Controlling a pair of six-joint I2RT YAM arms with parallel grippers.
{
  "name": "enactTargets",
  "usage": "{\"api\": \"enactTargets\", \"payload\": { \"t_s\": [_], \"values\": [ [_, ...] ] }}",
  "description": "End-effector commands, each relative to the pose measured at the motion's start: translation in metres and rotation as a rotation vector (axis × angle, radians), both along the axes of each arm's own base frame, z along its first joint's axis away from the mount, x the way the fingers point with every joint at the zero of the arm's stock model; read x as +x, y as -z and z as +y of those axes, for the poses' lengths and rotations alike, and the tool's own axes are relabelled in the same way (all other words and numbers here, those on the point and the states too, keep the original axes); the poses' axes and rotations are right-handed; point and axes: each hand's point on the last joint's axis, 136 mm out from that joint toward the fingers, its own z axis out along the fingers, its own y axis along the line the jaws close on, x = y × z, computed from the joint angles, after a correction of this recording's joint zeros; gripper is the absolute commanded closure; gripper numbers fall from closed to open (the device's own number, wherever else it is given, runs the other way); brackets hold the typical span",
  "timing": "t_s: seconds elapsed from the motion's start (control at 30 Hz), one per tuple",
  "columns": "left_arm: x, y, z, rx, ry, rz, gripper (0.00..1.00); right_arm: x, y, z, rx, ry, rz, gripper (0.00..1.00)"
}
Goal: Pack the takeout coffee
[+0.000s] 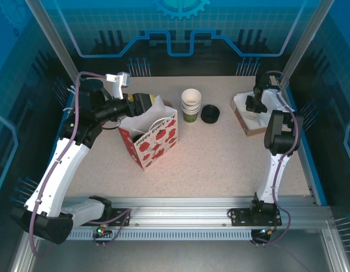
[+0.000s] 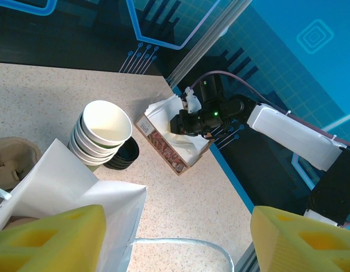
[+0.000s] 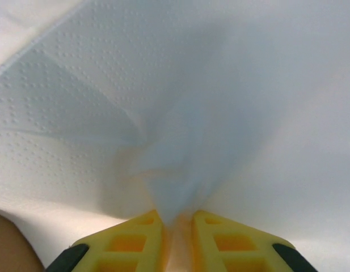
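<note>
The takeout coffee is out of view. A gift bag [image 1: 149, 136], white with red apples, stands left of centre with its mouth up. My left gripper [image 1: 144, 102] hovers at the bag's top rim, open. In the left wrist view its yellow fingers [image 2: 50, 241] stand wide apart, the bag's white wall [image 2: 78, 187] lies against the left one and the bag's handle loop [image 2: 180, 243] runs between them. My right gripper [image 1: 255, 103] reaches into the napkin box [image 1: 249, 120] at the back right. It [image 3: 177, 226] is closing on a fold of white napkin [image 3: 180, 141].
A stack of lidless cream-and-green cups [image 1: 190, 105] stands to the right of the bag, with a stack of black lids [image 1: 210, 114] just right of it. Both also appear in the left wrist view, cups [image 2: 104, 133] and lids [image 2: 125, 156]. Something tan [image 2: 16, 156] lies at that view's left edge.
</note>
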Motion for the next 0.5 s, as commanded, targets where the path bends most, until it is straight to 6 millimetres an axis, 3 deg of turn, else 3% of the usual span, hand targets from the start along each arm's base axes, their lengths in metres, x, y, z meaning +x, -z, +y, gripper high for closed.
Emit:
{"api": "enactTargets", "payload": {
  "t_s": [0.0, 0.23, 0.47],
  "values": [
    [-0.010, 0.000, -0.002, 0.015, 0.028, -0.022, 0.30, -0.006, -0.023, -0.005, 0.002, -0.001, -0.029, 0.82],
    [-0.011, 0.001, -0.001, 0.018, 0.026, -0.024, 0.30, -0.012, -0.040, -0.004, 0.002, -0.003, -0.060, 0.88],
    [-0.011, 0.002, 0.000, 0.021, 0.023, -0.028, 0.30, -0.025, -0.076, -0.002, -0.003, 0.007, -0.133, 0.92]
  ]
}}
